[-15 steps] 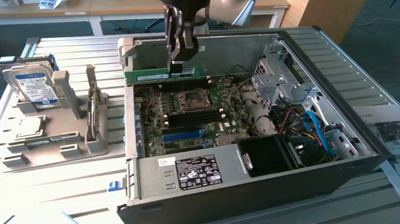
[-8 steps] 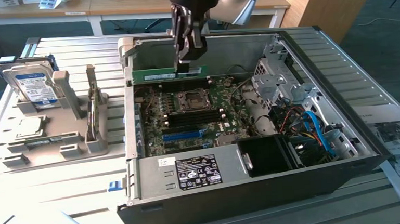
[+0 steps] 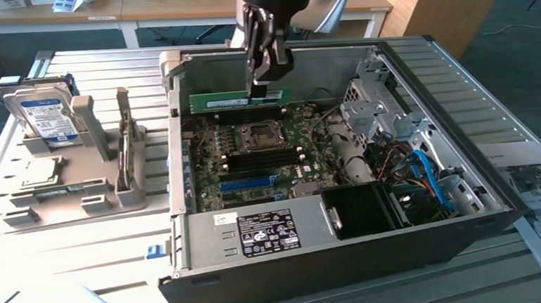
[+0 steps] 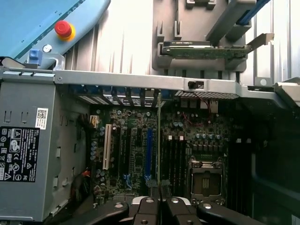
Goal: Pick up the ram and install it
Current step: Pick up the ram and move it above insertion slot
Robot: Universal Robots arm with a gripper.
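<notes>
Green and thin, the ram [image 3: 239, 98] hangs lengthwise over the far side of the open computer case [image 3: 481, 202]. The fingers [image 3: 263, 71] pinch its upper edge and are closed almost fully on the board. It sits in the air above the motherboard [image 3: 298, 146], near the processor socket [image 3: 260, 134], touching nothing below. Looking down from the wrist, the stick is an edge-on sliver with the dark memory slots [image 4: 176, 159] just to one side and the blue slot strip [image 4: 149, 154] to the other. From where I stand, the care lies in alignment: keep the stick upright and parallel to a dark slot, centre its lower edge over the groove rather than the blue strip, then come straight down. The grip looks slightly off the stick's middle, so an uneven push might seat one end first.
</notes>
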